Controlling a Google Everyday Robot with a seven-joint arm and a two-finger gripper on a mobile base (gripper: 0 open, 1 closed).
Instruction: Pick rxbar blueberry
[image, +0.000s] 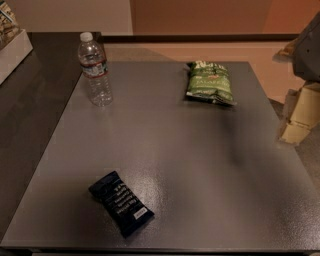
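Nearest the front edge lies the rxbar blueberry, a flat dark navy bar with rows of white text, resting on the front-left part of the grey surface. It lies on a slant, one crimped end pointing toward the back left and the other toward the front right. The nearer end sits close to the front edge without overhanging it. The left edge of the surface is also near the bar, with a strip of grey between them. A clear water bottle with a white cap stands upright at the back left, just inside the left edge and well apart from the bar. A green chip bag lies flat near the back edge, right of centre, well apart from both the bottle and the bar. Between these three things the middle and the front-right part of the surface show as bare grey, with a faint shadow falling across it below the bag. The gripper hangs at the right side of the view, past the right edge of the surface as seen, far from the bar; whether it is open or closed cannot be told. A white box sits at the far left, off the surface, on a darker top.
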